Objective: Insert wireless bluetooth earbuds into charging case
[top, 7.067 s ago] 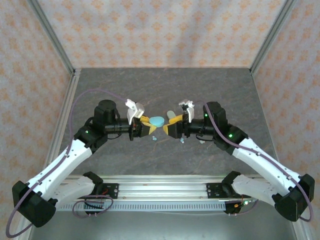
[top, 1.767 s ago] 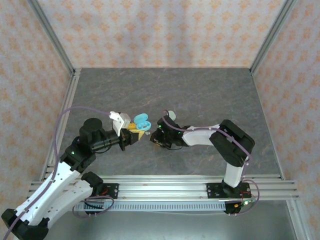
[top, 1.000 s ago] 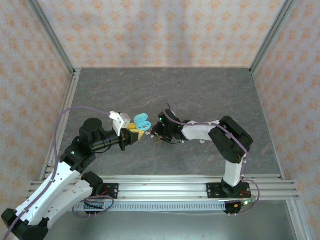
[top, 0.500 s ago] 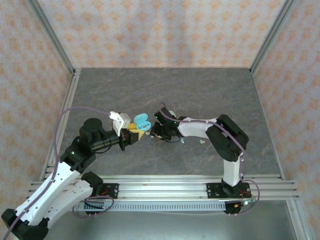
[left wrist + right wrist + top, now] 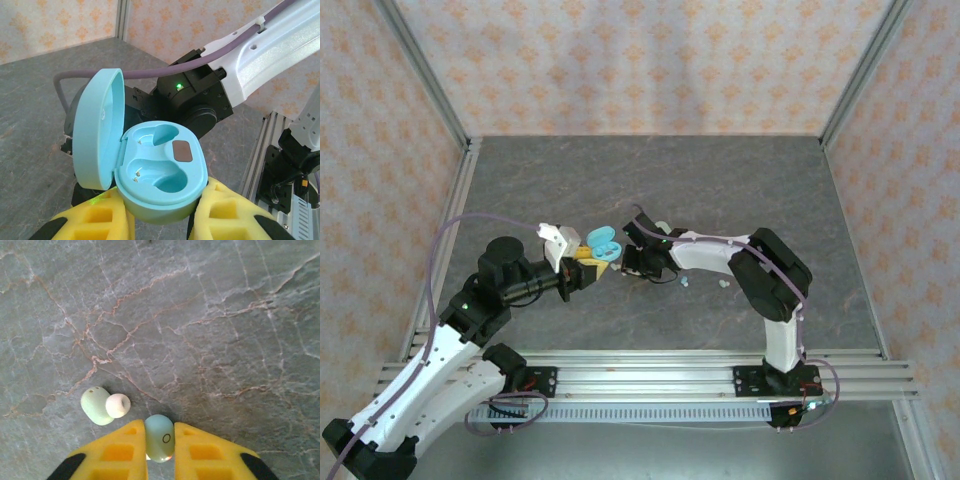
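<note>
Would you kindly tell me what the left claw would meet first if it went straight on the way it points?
Probably the right arm's black wrist, directly beyond the open charging case that the left claw holds; the gap is unclear.

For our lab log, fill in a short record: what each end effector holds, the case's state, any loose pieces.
Left end effector: shut on charging case
Case state: lid open, both wells empty
Right end effector: shut on light-blue earbud
Mint earbud: loose on table, near the gripped one
</note>
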You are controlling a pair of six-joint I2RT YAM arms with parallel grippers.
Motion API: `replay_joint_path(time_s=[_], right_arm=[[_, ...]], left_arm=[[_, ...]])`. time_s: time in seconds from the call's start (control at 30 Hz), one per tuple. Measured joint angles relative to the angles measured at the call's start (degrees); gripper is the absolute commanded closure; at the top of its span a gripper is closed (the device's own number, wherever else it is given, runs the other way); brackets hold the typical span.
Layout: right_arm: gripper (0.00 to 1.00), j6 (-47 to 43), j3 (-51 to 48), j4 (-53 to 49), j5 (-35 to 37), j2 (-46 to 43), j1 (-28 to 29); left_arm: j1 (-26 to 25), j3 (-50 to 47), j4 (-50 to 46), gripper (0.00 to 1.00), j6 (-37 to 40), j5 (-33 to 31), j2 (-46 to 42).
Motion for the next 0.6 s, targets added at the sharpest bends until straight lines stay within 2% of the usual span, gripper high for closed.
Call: replay_joint_path(time_s=[0.33,0.6], right_arm=[[0.9,-5.1,0.5,-8.0,5.0,-4.3,0.0],[0.93,-8.7,-0.4,-16.4,9.3,-21.2,-1.5]], left_arm=[[0.0,-1.7,2.0,0.87,0.0,0.2,0.8],[0.0,-3.0,5.7,0.87,0.2,0.9,0.9]])
